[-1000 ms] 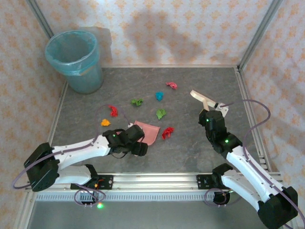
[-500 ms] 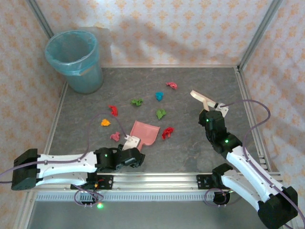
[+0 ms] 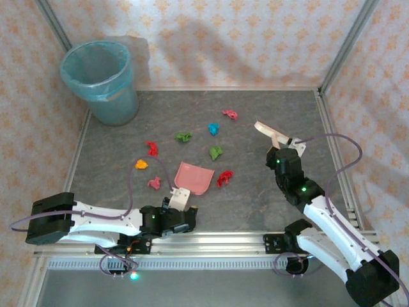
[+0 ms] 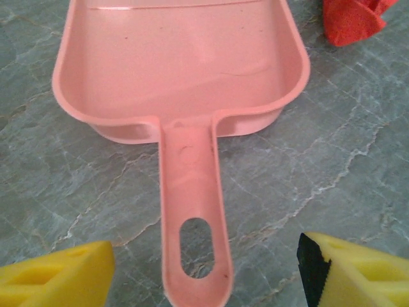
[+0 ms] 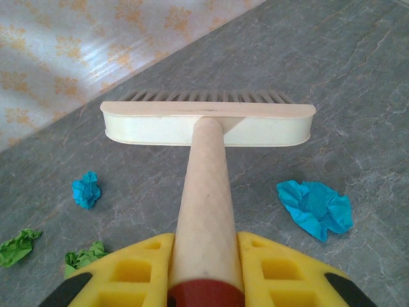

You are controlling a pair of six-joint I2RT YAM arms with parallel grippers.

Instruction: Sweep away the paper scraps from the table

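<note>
Paper scraps [image 3: 216, 153] lie scattered over the middle of the worktop [image 3: 268, 211], small red, green, blue, orange and pink wads in a loose arc around the far side of the pink dustpan [image 3: 195, 177]. We see the pan lying flat, its open mouth toward the scraps and its handle [image 4: 195, 211] running straight back toward the left arm.

In the left wrist view that handle sits between the left fingers [image 4: 57, 275], its long axis in line with the wrist. Those fingers are spread, one on each side of the handle, neither touching it. A red scrap [image 4: 351, 19] lies just beside the pan's right front corner.

The right fingers [image 5: 134, 268] are pressed onto the wooden shaft of the brush [image 5: 208, 125], out on the right side of the worktop, bristles pointing away from the wrist.

We judge the left arm the nearer to the dustpan. The coming move turns on the handle being centred, so the fingers need only close across its narrow width. Most scraps lie to the left of the brush, some between it and the pan.
</note>
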